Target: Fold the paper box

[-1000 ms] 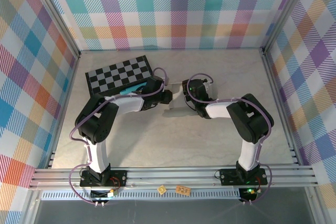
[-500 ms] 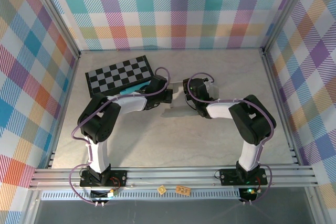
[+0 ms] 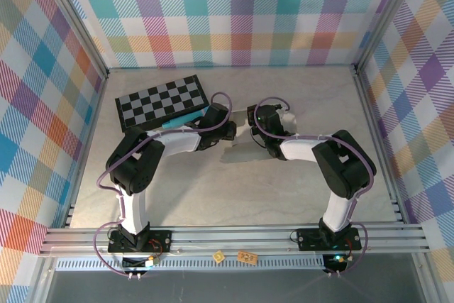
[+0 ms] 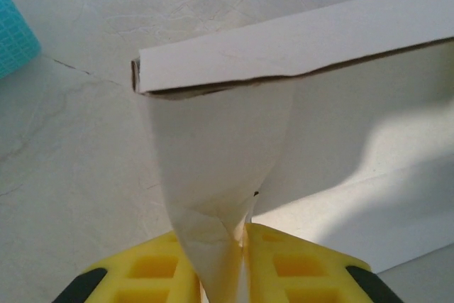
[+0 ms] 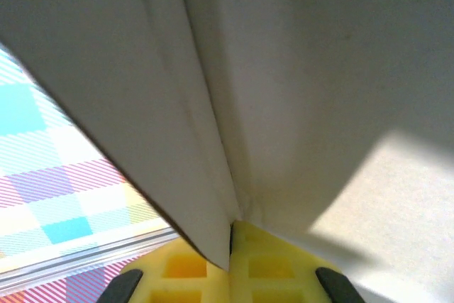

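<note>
Left gripper (image 4: 241, 245), right gripper (image 5: 230, 238): both tight on paper box (image 4: 298, 40).

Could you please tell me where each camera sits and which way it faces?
Top external: above and behind the arms, looking down on the table; left arm and right arm show, meeting at the paper box.
Left wrist: on the left arm, facing along the left fingers, shut on a box flap over the table.
Right wrist: on the right arm, facing past the right fingers, shut on the box, toward the plaid wall.
Shared: all three show the paper box.
</note>
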You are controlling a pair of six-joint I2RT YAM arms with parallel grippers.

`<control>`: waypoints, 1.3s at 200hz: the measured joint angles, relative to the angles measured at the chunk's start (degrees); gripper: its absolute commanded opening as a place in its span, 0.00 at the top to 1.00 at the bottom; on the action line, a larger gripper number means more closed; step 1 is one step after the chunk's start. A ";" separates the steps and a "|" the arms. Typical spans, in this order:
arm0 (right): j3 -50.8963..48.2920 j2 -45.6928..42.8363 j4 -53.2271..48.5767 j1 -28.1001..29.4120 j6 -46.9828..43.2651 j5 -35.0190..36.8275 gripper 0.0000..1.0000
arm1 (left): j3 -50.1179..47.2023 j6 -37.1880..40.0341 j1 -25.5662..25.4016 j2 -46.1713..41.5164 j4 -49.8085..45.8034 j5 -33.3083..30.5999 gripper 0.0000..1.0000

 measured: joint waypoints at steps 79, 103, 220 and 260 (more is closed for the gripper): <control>-0.02 -0.79 -0.81 0.20 0.00 -0.09 1.00 | -0.13 -2.73 -0.15 1.18 0.79 -0.94 1.00; -0.02 -0.85 -0.85 0.22 0.00 -0.11 1.00 | -0.66 -3.13 -0.17 1.11 1.86 -1.22 1.00; 2.21 -8.76 -15.47 0.15 -3.41 -5.51 0.51 | 1.33 -1.73 -1.03 -0.42 -5.62 -4.76 1.00; 9.25 -16.20 -28.26 -3.19 -10.12 -8.81 0.50 | 2.97 0.59 -1.03 -2.75 -11.32 -6.14 1.00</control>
